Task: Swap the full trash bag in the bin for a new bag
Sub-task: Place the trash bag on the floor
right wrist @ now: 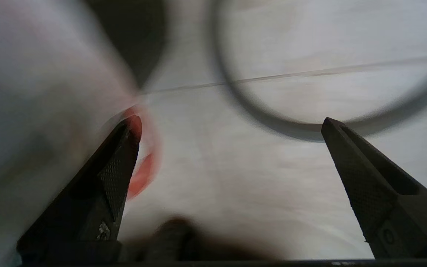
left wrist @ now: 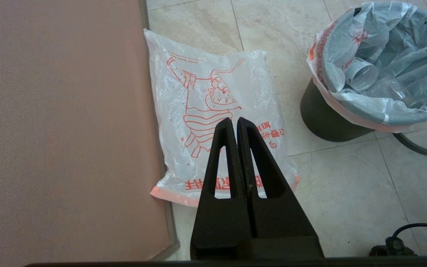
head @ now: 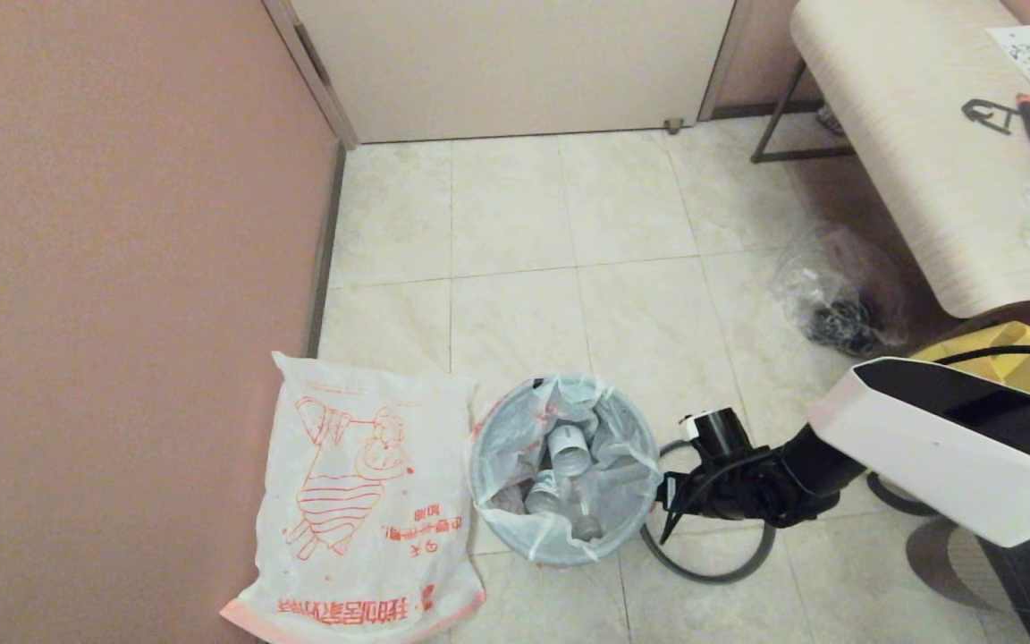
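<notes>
right gripper (right wrist: 228,126): jaws wide, beside bin (head: 560,546) (ring (head: 712,563) on floor) | full trash bag (head: 560,465): in bin; new bag (head: 363,501): flat, by wall | left gripper (left wrist: 234,124): jaws pressed together, above new bag
</notes>
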### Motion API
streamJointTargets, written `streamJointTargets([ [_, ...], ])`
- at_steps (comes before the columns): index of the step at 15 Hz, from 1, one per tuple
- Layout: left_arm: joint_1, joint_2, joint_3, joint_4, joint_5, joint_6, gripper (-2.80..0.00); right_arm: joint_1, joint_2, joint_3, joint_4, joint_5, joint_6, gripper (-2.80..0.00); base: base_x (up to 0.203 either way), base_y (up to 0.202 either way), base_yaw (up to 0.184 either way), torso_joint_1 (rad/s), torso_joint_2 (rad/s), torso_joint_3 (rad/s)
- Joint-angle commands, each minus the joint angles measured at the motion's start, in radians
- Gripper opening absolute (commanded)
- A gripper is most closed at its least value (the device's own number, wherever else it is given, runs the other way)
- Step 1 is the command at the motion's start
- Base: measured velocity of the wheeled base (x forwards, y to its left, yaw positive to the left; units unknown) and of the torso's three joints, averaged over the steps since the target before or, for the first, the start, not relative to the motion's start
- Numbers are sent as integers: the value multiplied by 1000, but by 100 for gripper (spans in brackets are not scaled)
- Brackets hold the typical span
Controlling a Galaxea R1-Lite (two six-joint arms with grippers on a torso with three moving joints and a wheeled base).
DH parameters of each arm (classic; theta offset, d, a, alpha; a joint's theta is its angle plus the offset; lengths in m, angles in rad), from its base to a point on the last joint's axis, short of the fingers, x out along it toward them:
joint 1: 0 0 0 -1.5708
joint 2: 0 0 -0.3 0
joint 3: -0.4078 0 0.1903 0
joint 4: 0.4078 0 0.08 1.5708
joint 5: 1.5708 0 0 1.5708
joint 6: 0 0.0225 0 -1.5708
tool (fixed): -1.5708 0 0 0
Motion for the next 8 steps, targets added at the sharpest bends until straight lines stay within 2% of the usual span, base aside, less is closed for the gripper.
streamJointTargets([
  [1, 0, 1, 0, 0, 0, 1, -280, 2, -14, 23, -26, 34, 5, 0, 0, 0, 0, 0, 0, 0],
  [4, 0, 1, 0, 0, 0, 1, -280, 14, 11, 32, -29, 85, -21, 0, 0, 0, 0, 0, 0, 0],
  [6, 0, 1, 0, 0, 0, 1, -280, 17, 26, 42, -26, 90, -71, 0, 0, 0, 0, 0, 0, 0],
  [8, 0, 1, 0, 0, 0, 1, -280, 14, 43, 34, -26, 84, -75, 0, 0, 0, 0, 0, 0, 0],
])
